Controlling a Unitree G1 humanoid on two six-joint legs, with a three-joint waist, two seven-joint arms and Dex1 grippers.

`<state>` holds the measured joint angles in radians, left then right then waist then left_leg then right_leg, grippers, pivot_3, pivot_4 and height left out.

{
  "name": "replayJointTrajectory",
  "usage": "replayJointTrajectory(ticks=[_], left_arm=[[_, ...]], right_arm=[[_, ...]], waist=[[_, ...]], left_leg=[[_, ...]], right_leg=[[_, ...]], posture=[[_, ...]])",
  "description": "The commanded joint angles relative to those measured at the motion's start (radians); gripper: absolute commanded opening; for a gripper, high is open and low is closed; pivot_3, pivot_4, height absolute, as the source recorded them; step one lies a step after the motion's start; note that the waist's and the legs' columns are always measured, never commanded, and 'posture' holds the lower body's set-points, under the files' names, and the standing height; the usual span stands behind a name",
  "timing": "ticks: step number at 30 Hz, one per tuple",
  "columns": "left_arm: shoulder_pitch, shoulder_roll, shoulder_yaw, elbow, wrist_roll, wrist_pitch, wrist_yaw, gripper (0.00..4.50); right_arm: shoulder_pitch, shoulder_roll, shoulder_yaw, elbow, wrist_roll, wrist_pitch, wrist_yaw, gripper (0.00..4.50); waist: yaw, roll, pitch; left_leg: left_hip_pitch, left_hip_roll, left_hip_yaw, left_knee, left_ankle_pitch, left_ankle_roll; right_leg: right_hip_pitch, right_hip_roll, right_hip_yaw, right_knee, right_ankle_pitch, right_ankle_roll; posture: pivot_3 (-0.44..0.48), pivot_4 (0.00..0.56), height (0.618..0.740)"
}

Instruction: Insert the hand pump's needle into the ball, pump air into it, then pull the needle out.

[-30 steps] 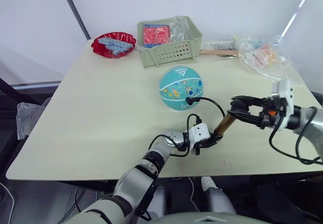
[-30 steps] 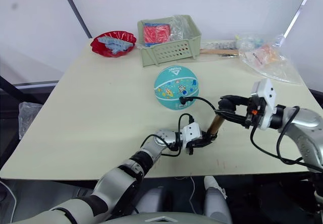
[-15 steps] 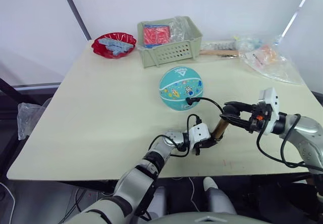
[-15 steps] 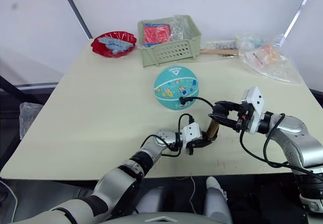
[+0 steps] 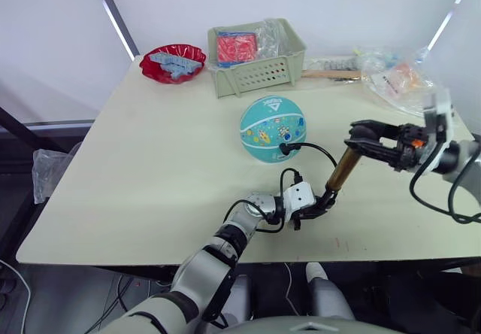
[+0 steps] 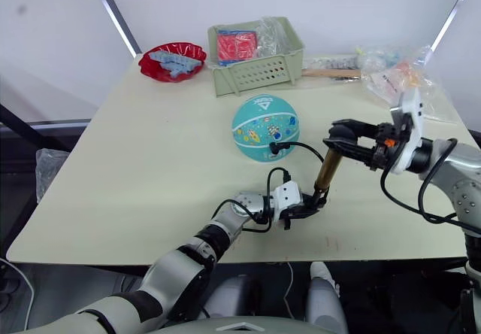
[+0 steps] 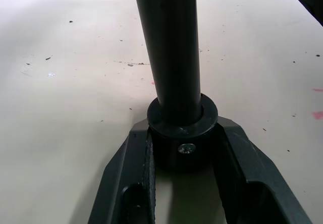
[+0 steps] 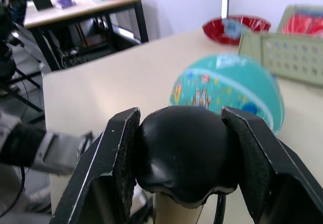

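While the pump (image 5: 338, 177) stands tilted near the counter's (image 5: 150, 168) near edge, its base cap is clamped between the fingers of the left end effector (image 5: 319, 207), which lies low on the counter with the forearm reaching in from the near left. From that base the bronze barrel rises up and to the right. Its black handle (image 8: 181, 153) is gripped from the right by the right end effector (image 5: 366, 138), whose arm comes in level from the right side. The pump's long axis therefore runs between the two end effectors, and any stroke must follow that line. From the base a thin hose (image 5: 312, 152) loops far and left to the ball (image 5: 272, 129), just beyond the pump. The hose's black fitting touches the ball's near side; the needle itself cannot be made out. Judged: pumping stage, needle seated.
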<state>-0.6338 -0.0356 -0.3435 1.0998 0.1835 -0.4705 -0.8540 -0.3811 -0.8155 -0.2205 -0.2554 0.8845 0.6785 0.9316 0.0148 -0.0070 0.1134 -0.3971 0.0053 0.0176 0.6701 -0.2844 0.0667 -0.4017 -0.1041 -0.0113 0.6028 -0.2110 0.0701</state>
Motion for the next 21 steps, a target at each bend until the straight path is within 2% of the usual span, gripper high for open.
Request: replayJointTrajectory(ticks=[1,6,10,21], left_arm=[[0.074,0.033,-0.055,0.109,0.071,0.044,-0.026,1.12],[0.077,0.031,-0.057,0.108,0.073,0.044,-0.027,1.12],[0.078,0.031,-0.057,0.108,0.074,0.042,-0.027,1.12],[0.083,0.034,-0.058,0.102,0.073,0.040,-0.028,1.12]], right_arm=[[-0.110,-0.042,-0.164,-0.040,0.057,-0.018,-0.063,2.07],[-0.161,-0.067,-0.192,-0.020,0.099,0.002,-0.071,2.07],[-0.143,-0.070,-0.186,-0.014,0.086,0.000,-0.060,2.07],[0.063,-0.043,-0.068,-0.035,-0.055,-0.066,-0.034,2.07]], waist=[[0.000,0.000,0.001],[0.000,-0.001,0.001],[0.000,-0.001,0.002],[-0.004,-0.009,-0.005]], left_leg=[[0.000,0.000,0.000,0.000,0.000,0.000],[0.000,0.000,0.000,0.000,0.000,0.000],[0.000,0.000,0.000,0.000,0.000,0.000],[0.002,0.000,-0.001,0.000,0.000,0.000]], right_leg=[[0.000,0.000,0.000,0.000,0.000,0.000],[0.000,0.000,0.000,0.000,0.000,0.000],[0.000,0.000,0.000,0.000,0.000,0.000],[0.002,0.000,0.000,0.000,0.000,0.000]], posture=[[0.000,0.150,0.738],[0.000,0.150,0.738],[0.000,0.150,0.738],[0.000,0.150,0.738]])
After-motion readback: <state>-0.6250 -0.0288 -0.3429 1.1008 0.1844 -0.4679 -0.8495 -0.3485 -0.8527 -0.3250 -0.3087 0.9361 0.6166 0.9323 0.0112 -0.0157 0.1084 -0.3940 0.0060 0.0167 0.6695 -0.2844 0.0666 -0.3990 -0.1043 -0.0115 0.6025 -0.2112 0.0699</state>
